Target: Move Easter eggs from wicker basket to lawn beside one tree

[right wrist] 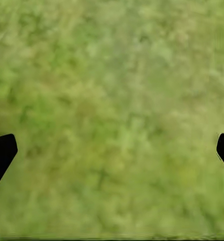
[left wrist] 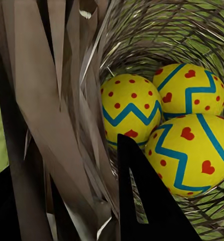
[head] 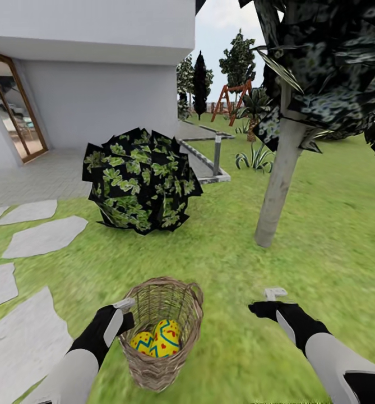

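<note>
On the lawn (head: 221, 264), the wicker basket (head: 163, 331) stands upright near the camera, in front of the round leafy bush (head: 141, 180). The tree (head: 278, 188) rises beyond the basket and to its right, well apart from it. Stone paving slabs (head: 19, 336) lie to the basket's left.

All three Easter eggs (left wrist: 164, 130) sit inside the basket, touching one another (the head view shows two clearly).

The left pincer (head: 123, 314) is at the basket's left rim. In the left wrist view one dark finger (left wrist: 142, 201) is inside the weave beside the eggs; its opening cannot be told.

The right pincer (head: 268, 300) hovers over bare grass to the basket's right, jaws spread wide, empty.
</note>
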`<state>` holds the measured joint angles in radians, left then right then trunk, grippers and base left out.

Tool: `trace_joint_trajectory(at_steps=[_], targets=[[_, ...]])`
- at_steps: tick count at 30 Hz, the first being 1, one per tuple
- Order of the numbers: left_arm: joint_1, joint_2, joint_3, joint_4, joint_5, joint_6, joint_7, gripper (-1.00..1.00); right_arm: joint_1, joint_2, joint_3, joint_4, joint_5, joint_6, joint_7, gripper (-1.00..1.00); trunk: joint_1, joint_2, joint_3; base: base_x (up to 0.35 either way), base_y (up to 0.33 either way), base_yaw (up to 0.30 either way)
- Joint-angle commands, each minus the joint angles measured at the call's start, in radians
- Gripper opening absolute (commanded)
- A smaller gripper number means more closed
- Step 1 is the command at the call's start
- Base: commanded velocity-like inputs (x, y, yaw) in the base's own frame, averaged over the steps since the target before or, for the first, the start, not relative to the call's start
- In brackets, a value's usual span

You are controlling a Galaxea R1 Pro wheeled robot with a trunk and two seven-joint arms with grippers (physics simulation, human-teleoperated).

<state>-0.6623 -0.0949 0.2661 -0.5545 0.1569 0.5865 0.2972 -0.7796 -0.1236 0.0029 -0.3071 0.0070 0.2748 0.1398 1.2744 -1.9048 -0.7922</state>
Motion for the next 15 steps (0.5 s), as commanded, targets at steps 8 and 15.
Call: trace_joint_trajectory(at_steps=[8,15], targets=[[0.0,-0.002,0.004,-0.002,0.014,0.001,-0.015,-1.0,0.01,-0.003,0.001,0.034,0.003,-0.085,-0.005,1.0,-0.031,0.056,0.031,0.0,0.0,-0.218],[0.0,-0.002,0.004,-0.002,0.013,0.001,-0.015,-1.0,0.01,0.001,0.002,0.034,0.007,-0.085,-0.005,1.0,-0.058,0.105,0.053,0.0,0.0,-0.012]])
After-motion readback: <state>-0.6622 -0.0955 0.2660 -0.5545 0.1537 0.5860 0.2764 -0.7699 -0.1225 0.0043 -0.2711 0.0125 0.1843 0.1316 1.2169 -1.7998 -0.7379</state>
